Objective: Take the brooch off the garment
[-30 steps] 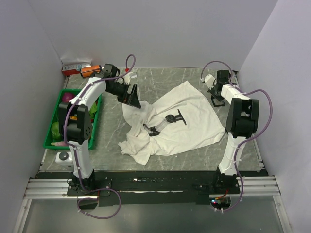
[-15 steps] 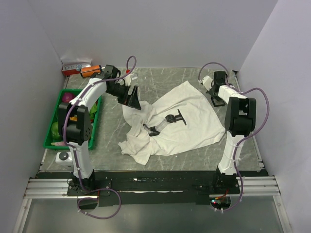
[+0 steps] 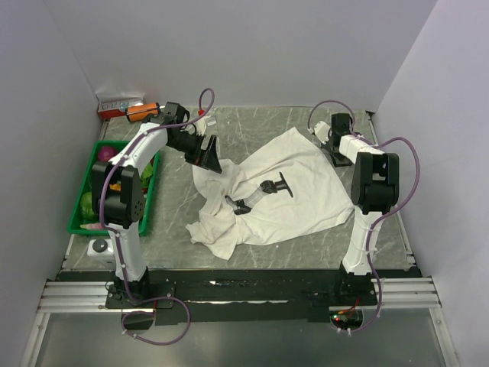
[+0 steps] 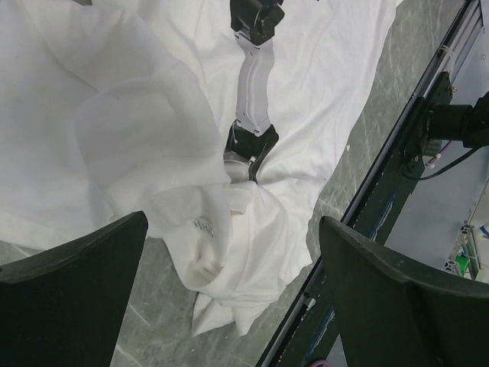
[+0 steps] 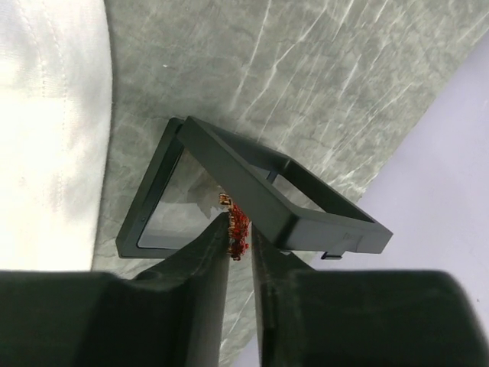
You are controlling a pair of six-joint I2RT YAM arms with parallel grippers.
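Observation:
The white garment (image 3: 294, 180) lies crumpled mid-table and also shows in the left wrist view (image 4: 114, 115). The brooch (image 5: 235, 222), a tiny red-gold trinket, is between my right gripper's fingertips. My right gripper (image 5: 240, 233) is just opening to let it go at the back right of the table (image 3: 334, 141), right over an open black hinged frame case (image 5: 252, 180) beside the garment's edge. My left gripper (image 3: 208, 153) hovers over the garment's back left part, jaws wide open and empty (image 4: 233, 222).
A black and pale grey elongated object (image 3: 260, 193) lies on the garment. A green bin (image 3: 79, 223) of produce stands at the left. An orange-and-black cylinder (image 3: 141, 112) and a red-white box (image 3: 118, 103) sit at the back left corner. Walls close in on both sides.
My right gripper has shifted a little to the left, closer over the black case, with the brooch in it. The left arm has barely moved.

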